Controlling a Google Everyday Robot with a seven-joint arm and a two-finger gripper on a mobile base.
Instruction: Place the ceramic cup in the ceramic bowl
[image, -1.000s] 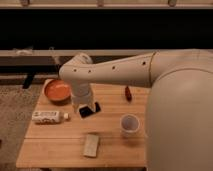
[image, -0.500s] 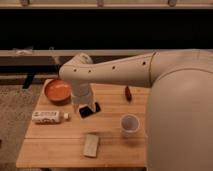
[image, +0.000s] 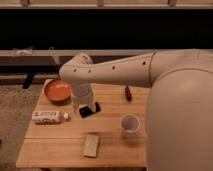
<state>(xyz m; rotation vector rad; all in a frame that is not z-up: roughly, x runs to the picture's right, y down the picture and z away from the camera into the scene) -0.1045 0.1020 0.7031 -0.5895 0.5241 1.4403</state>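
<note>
The ceramic cup (image: 130, 123) is small and white and stands upright on the right side of the wooden table (image: 55, 145). The ceramic bowl (image: 57, 91) is orange and sits at the table's far left corner. My gripper (image: 83, 106) hangs at the end of the white arm over the table's middle left, between the bowl and the cup, just right of the bowl. It is well left of the cup.
A white labelled bottle (image: 50, 117) lies on its side at the left edge. A dark flat object (image: 90, 110) lies beside the gripper. A tan block (image: 91, 145) lies near the front. A small red object (image: 128, 93) lies at the back right.
</note>
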